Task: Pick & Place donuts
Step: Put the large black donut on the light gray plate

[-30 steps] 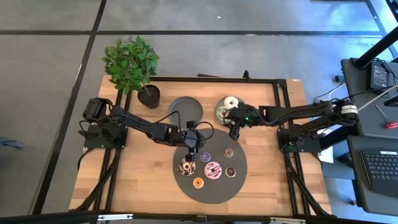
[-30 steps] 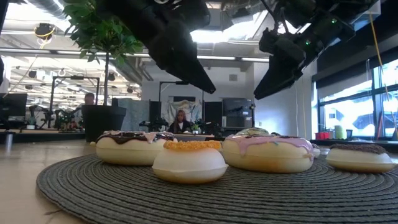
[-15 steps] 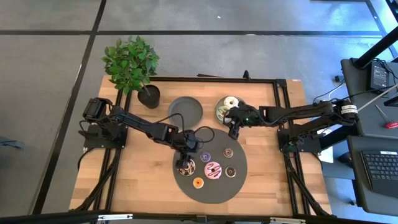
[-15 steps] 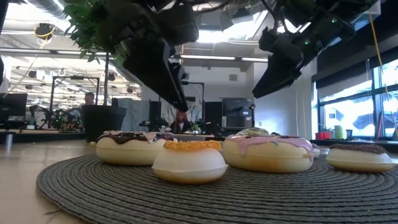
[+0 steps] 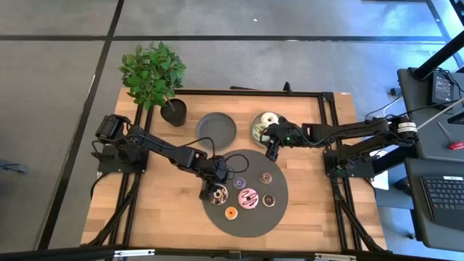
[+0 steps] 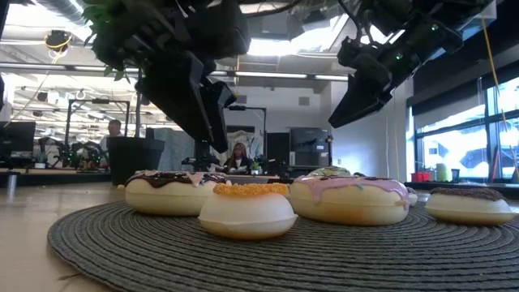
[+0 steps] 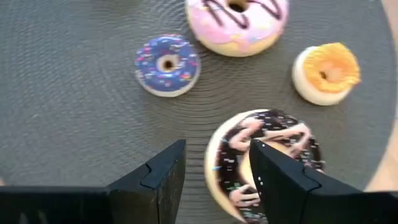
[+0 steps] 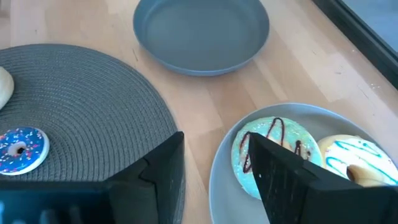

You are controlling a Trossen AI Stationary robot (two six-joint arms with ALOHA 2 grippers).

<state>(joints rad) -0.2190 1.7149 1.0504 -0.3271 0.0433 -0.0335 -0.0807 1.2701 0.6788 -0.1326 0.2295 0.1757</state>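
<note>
Chocolate donut (image 7: 264, 163) flat, hole upward, under spread left gripper (image 7: 214, 177); right gripper (image 8: 214, 171) likewise released.

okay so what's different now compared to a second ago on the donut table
The left gripper has swung from the mat's upper edge down toward the table's front, onto the chocolate donut. Its fingers are open, one at the donut's outer edge, one over it; nothing is gripped yet. The right gripper stays open by the plate holding two donuts. No donut has moved.
</note>
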